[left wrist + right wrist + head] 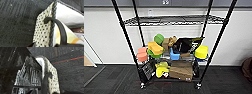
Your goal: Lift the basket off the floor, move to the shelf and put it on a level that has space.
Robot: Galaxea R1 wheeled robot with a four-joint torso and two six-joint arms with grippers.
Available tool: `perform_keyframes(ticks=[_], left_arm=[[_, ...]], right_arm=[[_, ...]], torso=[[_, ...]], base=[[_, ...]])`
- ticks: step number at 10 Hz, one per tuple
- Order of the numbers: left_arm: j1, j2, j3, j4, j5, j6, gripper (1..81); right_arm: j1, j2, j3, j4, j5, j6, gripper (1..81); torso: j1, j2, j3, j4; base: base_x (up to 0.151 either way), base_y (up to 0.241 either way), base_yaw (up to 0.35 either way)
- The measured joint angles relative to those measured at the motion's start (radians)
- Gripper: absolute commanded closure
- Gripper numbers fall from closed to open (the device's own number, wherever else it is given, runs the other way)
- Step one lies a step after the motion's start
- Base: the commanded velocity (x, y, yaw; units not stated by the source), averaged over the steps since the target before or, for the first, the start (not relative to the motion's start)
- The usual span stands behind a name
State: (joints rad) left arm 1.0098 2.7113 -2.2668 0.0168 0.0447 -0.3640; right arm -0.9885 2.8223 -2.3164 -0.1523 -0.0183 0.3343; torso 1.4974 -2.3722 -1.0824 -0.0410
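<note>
The basket (42, 31) fills the left wrist view, its cream side dotted dark, and its dark handle (60, 27) runs into my open left gripper (62, 45). Its other dotted side (53, 75) and second handle (45, 80) lead into my right gripper (43, 92). Dark grey floor (16, 25) lies beyond it. Straight ahead stands the black wire shelf (125, 32). Coloured objects crowd its middle level (186, 58), while the tier above (174, 19) looks bare.
A black package with white lettering (28, 77) and a yellow-and-white packet (70, 36) sit in the basket. A cardboard box (181, 71) and a black pack (147, 71) occupy the lowest tier. A white wall stands behind the rack, a brown object (247, 68) lies right, and a red line (70, 59) crosses the carpet.
</note>
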Motion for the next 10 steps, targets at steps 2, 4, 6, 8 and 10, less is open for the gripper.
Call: perform_keyframes(ticks=[2,4,6,8,10], left_arm=[[-0.003,0.010,0.004,0.001,-0.001,0.000,1.0],[-0.009,0.006,0.023,0.001,-0.010,0.000,1.0],[-0.013,-0.004,0.081,0.001,-0.011,0.001,1.0],[-0.016,-0.029,0.127,0.001,-0.008,0.003,1.0],[-0.021,-0.036,0.160,0.001,-0.007,0.004,1.0]], right_arm=[[0.002,0.011,0.006,0.000,-0.001,0.018,1.0],[0.002,-0.002,0.031,0.000,-0.001,0.045,1.0],[0.003,-0.011,0.066,0.002,-0.001,0.055,1.0],[0.003,-0.018,0.095,0.007,-0.001,0.057,1.0],[0.001,-0.031,0.127,0.011,-0.001,0.057,1.0]], torso=[[0.000,0.001,0.000,0.000],[0.000,0.001,0.000,0.000],[0.000,0.001,0.000,0.000],[0.000,0.001,0.000,0.000],[0.000,0.001,0.000,0.000]], base=[[0.000,0.000,0.000],[0.000,0.000,0.000],[0.000,0.000,0.000],[0.000,0.000,0.000],[0.000,0.000,0.000]])
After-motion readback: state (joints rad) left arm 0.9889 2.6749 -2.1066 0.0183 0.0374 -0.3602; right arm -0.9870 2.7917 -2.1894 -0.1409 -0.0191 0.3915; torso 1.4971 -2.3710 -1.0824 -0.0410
